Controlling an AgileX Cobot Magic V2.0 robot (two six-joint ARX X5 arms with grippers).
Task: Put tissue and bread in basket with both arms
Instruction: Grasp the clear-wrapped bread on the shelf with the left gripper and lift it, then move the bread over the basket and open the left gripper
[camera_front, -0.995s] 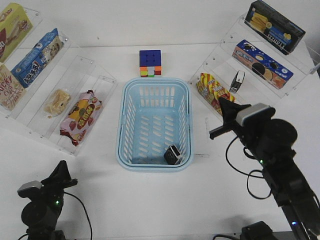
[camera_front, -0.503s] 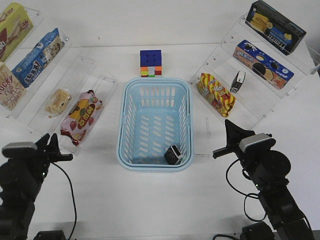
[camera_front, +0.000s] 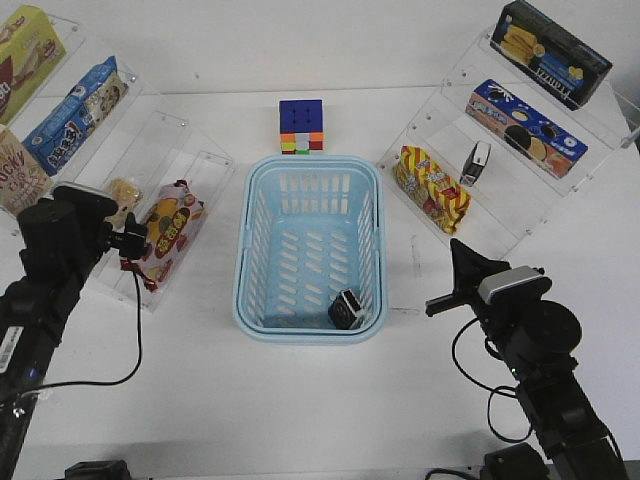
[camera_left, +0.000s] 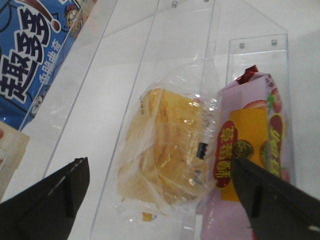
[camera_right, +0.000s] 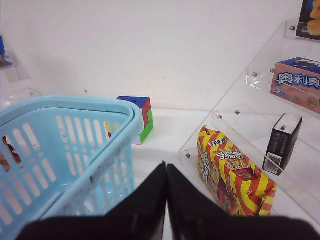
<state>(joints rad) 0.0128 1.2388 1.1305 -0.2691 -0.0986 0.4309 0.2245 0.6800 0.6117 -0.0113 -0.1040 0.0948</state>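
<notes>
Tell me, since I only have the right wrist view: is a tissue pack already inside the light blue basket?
Observer: Yes. The front view shows a small black tissue pack with a silver face lying in the near right corner of the light blue slotted plastic basket.
Operator: And the left arm?
Observer: The left pincer is open, with its fingers on either side of the golden-brown bun in a clear plastic wrapper. It has not closed on the bun yet.

Black jointed arms, silver-grey wrist cameras, trailing black cables, green lights
</notes>
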